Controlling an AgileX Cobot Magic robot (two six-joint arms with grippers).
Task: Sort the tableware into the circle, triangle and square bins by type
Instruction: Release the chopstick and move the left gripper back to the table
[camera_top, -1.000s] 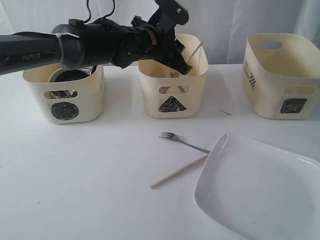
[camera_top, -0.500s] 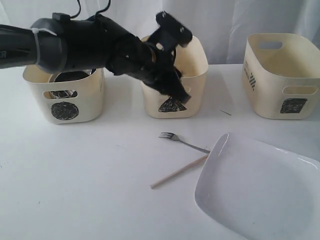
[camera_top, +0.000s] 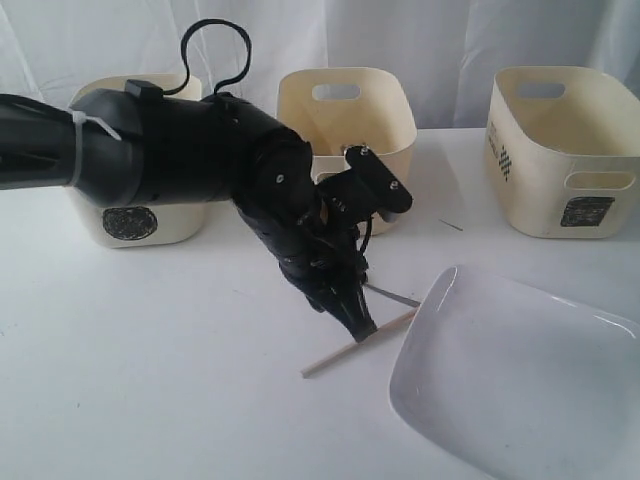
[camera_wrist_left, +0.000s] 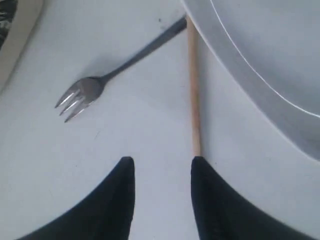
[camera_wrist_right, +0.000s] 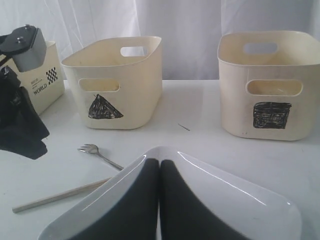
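Cream bin (camera_wrist_right: 135, 75) (black triangle (camera_wrist_right: 104, 108)), white plate (camera_top: 510, 380)

You have a large white squarish plate (camera_top: 520, 385) lying flat on the bench (camera_top: 150, 380). Beside it lie a steel fork (camera_wrist_left: 80, 95) and one wooden chopstick (camera_wrist_left: 194, 90), both reaching its rim. Behind them three cream tubs stand upright: circle bin (camera_top: 165, 225), triangle bin (camera_top: 345, 122), square bin (camera_top: 545, 185).

Pretty plain setup: a matte white table (camera_top: 150, 380), and right behind the table a white curtain (camera_top: 450, 30) hanging in soft folds. Light's even, and shadows on the table are faint.
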